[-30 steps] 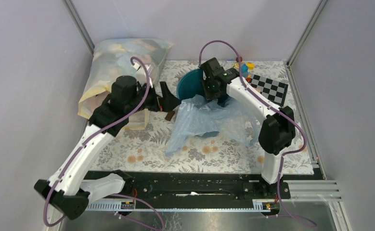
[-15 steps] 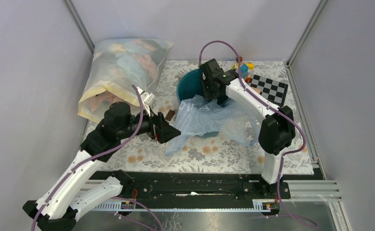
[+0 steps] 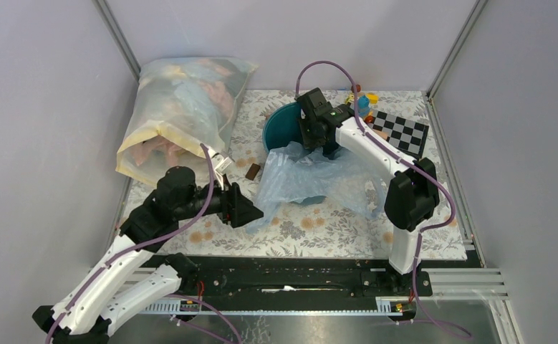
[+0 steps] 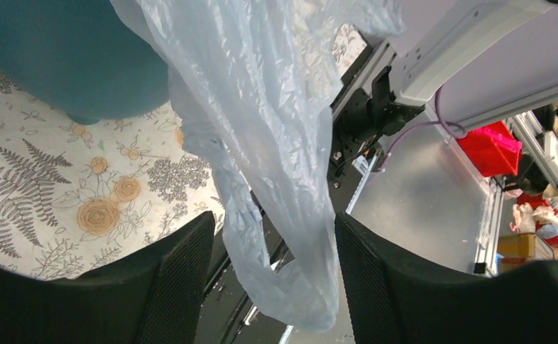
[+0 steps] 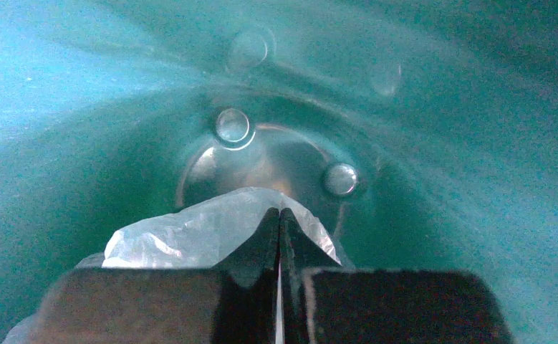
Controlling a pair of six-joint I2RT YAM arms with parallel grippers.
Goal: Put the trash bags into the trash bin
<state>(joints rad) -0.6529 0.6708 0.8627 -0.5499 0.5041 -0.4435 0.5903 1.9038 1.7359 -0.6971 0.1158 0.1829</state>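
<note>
Floral-patterned desk [image 3: 319, 233] carries a round teal-blue plastic bin [image 3: 279, 129] at 12 o'clock of centre. A thin translucent pale-blue plastic bag [image 3: 311, 175] drapes over the bin's rim toward 6 o'clock. The right pincer [image 5: 279, 215], inside the bin, is clenched on a fold of that bag. The left pincer [image 4: 272, 222] stands released, with the bag's edge hanging between its fingers.

The left gripper [image 4: 272, 233] has its two dark fingers [image 4: 179, 279] spread wide apart. A thin pale-blue plastic bag [image 4: 261, 107] hangs down through the gap between them, crinkled and translucent. Behind it, at upper left, a teal bin [image 4: 68, 57] stands on a flowered cloth [image 4: 61, 193]. To the right are a black rail [image 4: 362, 118], a white arm [image 4: 462, 36], a purple cable [image 4: 419, 129] and a red box [image 4: 491, 147].
</note>
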